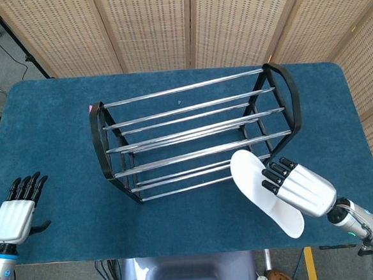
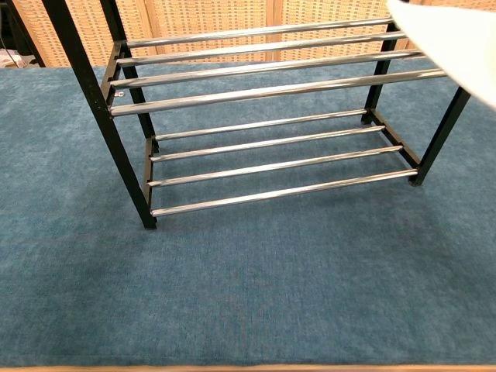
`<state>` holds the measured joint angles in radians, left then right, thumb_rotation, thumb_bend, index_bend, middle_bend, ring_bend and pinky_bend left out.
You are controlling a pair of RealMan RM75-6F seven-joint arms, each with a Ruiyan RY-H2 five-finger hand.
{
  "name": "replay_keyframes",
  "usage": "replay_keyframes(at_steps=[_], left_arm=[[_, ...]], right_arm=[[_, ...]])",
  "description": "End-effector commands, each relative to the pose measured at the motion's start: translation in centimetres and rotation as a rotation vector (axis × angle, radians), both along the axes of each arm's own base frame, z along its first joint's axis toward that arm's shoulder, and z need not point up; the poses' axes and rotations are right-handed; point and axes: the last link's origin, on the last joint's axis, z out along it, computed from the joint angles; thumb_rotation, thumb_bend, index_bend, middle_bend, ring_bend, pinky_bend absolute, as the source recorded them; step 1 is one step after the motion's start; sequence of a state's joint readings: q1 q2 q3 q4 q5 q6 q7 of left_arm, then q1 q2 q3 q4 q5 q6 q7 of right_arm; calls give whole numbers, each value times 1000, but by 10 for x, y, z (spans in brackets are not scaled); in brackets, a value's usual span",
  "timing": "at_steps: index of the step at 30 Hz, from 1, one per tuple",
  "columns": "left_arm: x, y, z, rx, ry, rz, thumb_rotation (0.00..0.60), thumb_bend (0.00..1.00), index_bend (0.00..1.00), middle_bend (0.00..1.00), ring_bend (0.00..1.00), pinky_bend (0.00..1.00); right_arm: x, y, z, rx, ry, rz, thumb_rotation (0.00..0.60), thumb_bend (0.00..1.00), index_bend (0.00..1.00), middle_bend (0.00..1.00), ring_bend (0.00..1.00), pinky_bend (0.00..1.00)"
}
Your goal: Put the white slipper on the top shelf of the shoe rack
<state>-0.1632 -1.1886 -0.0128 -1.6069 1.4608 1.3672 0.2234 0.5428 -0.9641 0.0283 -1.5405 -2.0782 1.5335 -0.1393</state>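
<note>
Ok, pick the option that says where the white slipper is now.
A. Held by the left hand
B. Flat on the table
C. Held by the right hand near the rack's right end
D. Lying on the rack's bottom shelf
C: the right hand holds the white slipper near the shoe rack's right end.

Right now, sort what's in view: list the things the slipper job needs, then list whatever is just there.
For the job:
- white slipper, held by the right hand
- shoe rack, nothing on its top shelf yet

Just there:
- left hand, holding nothing, fingers apart
- blue table
- wicker screens behind
</note>
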Motion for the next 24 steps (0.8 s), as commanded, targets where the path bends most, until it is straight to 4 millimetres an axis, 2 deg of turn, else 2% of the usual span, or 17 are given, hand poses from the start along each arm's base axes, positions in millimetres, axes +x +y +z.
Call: replay_keyframes(at_steps=[1, 8, 24], left_arm=[[0, 0, 0, -2, -1, 1, 600, 0, 0, 0, 0, 0], [2, -1, 2, 3, -4, -3, 600, 0, 0, 0, 0, 0], [2, 0, 4, 7, -12, 0, 600, 0, 0, 0, 0, 0]], right_arm=[[12, -2, -7, 0, 8, 13, 600, 363, 636, 536, 473, 591], [23, -12, -20, 16, 14, -10, 600, 363, 637, 538, 475, 595], [33, -34, -50, 69, -118, -127, 600, 363, 636, 551, 493, 610]])
